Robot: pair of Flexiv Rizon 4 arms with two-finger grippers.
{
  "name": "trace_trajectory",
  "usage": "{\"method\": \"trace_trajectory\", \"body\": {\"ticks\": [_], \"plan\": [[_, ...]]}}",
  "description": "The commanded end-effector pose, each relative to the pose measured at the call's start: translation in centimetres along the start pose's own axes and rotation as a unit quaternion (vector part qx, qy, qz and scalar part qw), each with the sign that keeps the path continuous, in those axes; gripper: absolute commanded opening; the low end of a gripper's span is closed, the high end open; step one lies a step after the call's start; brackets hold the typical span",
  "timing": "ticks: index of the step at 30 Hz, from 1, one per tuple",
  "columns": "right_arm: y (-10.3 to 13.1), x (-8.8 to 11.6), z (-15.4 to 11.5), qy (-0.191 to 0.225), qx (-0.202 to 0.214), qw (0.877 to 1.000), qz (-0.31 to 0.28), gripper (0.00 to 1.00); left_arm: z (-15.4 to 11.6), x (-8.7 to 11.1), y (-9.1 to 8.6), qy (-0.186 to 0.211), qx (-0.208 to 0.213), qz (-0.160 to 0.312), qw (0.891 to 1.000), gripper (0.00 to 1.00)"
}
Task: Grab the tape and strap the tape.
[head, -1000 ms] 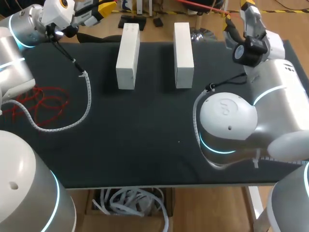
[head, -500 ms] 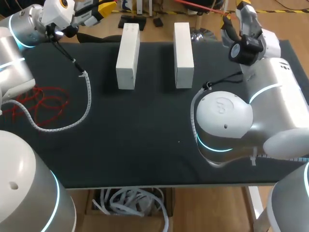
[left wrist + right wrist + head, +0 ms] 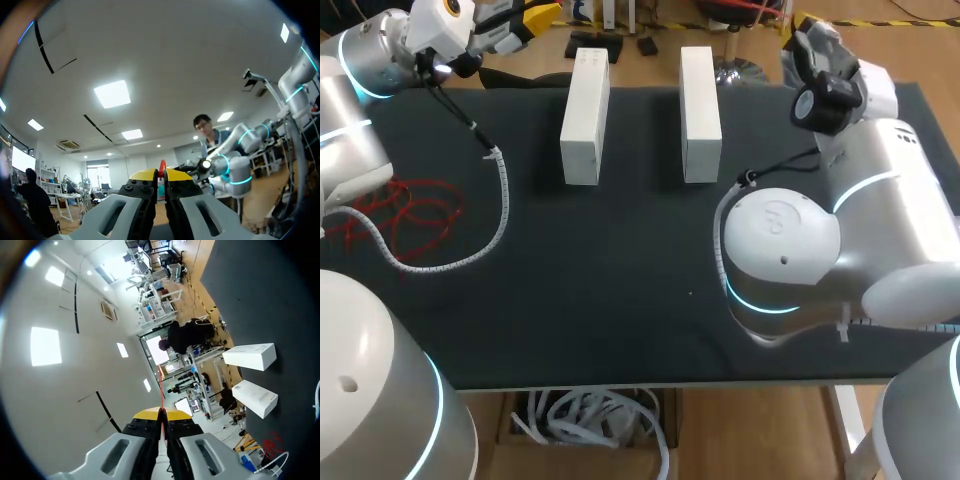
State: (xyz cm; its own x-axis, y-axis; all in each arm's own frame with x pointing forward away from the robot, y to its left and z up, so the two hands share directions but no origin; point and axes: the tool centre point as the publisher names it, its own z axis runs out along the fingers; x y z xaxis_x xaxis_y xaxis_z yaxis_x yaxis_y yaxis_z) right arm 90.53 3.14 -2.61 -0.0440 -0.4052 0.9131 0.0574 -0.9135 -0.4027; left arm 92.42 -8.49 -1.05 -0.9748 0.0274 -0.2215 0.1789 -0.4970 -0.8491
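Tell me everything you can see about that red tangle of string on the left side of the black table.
The thin red cord lies slack in a loose tangle of overlapping loops, flat on the left part of the black table. It looks limp and string-like. A white spiral-wrapped cable curves round its near side and seems to cross its edge. Nothing grips it.

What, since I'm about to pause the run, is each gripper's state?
Left gripper: shut on red tape.
Right gripper: shut on red tape.
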Motion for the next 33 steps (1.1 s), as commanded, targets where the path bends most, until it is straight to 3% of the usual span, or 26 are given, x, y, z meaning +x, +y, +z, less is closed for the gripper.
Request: {"method": "trace_trajectory", "body": {"ticks": [1, 20, 23, 28, 33], "plan": [[-0.32, 0.08, -0.04, -0.004, -0.004, 1.000, -0.002, 0.00, -0.08, -0.05, 0.07, 0.001, 0.001, 0.000, 1.000, 0.00], [-0.35, -0.02, -0.05, -0.014, -0.005, 1.000, 0.006, 0.00, -0.08, -0.05, 0.07, 0.001, 0.001, 0.000, 1.000, 0.00], [-0.35, -0.02, -0.05, -0.014, -0.005, 1.000, 0.006, 0.00, 0.03, -0.27, 0.08, 0.024, -0.081, -0.034, 0.996, 0.00], [-0.35, -0.02, -0.05, -0.014, -0.005, 1.000, 0.006, 0.00, 0.39, -0.30, 0.22, 0.041, -0.217, -0.127, 0.967, 0.00], [-0.35, -0.02, -0.05, -0.014, -0.005, 1.000, 0.006, 0.00, 0.50, -0.22, 0.22, 0.065, -0.327, -0.204, 0.920, 0.00]]}}
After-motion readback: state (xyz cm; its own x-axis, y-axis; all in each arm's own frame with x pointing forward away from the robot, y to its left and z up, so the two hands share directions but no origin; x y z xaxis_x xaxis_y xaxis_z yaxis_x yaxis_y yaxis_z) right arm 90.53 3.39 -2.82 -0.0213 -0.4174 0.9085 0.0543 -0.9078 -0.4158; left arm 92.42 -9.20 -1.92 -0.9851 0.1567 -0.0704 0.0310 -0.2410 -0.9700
